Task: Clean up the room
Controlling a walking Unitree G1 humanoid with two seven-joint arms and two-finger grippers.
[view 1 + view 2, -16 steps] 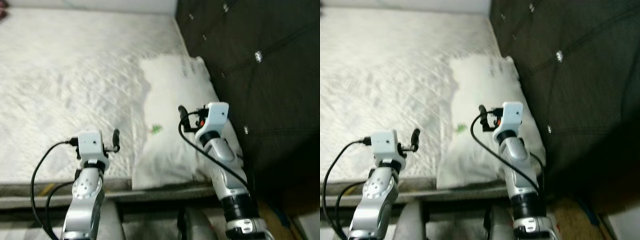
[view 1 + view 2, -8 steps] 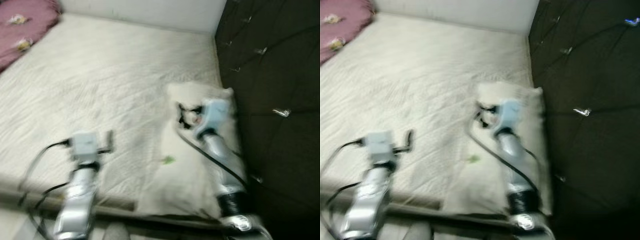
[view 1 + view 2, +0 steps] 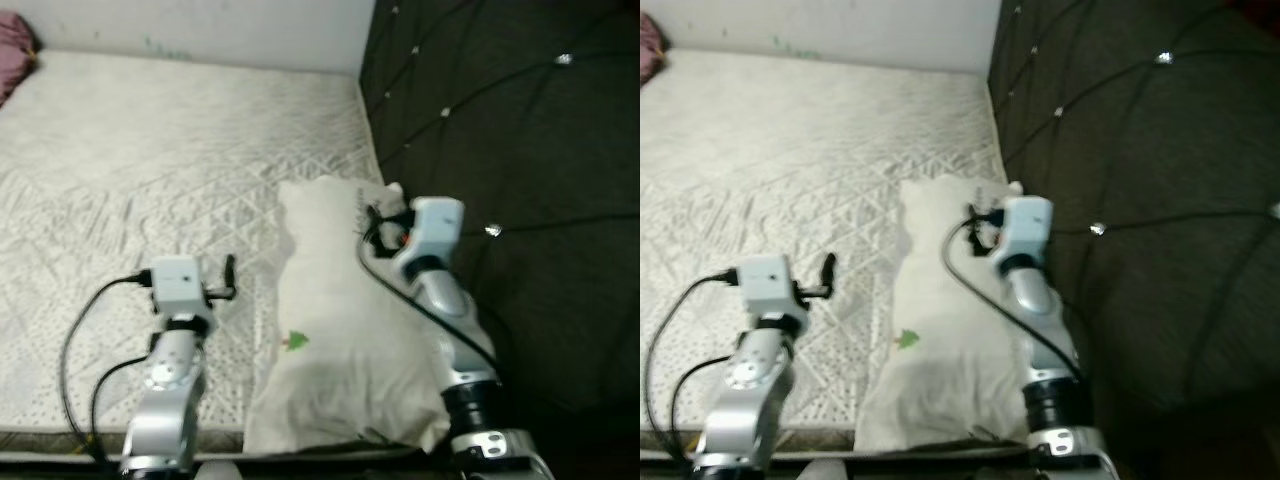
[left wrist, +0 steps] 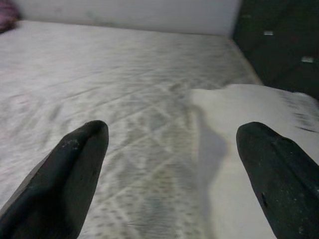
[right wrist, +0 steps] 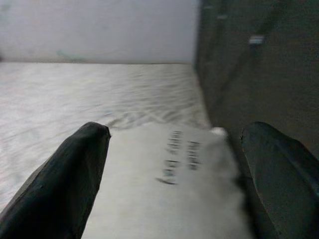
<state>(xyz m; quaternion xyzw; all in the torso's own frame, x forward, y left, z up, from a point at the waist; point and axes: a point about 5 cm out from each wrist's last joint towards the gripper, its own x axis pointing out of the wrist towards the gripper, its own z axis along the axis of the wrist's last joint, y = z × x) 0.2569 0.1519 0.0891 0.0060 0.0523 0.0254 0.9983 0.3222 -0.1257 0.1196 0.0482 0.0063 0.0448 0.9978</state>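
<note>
A white pillow [image 3: 335,330] with a small green print and dark lettering [image 5: 177,162] lies on the white quilted mattress [image 3: 150,170], lengthwise against the dark tufted headboard [image 3: 520,150]. My right gripper [image 3: 378,222] hovers over the pillow's far end, close to the headboard. In the right wrist view this gripper [image 5: 174,149] is open, with the pillow below it and nothing between its fingers. My left gripper [image 3: 228,278] is held above the mattress just left of the pillow. The left wrist view shows that gripper [image 4: 172,149] open and empty too.
A maroon cloth [image 3: 15,60] peeks in at the bed's far left corner. A pale wall [image 3: 200,25] runs behind the bed. The headboard closes off the right side. The mattress's near edge [image 3: 60,440] is just below my arms.
The camera swung and blurred, then settled with the bed closer in view. Both arms have moved higher. The pillow lies where it was.
</note>
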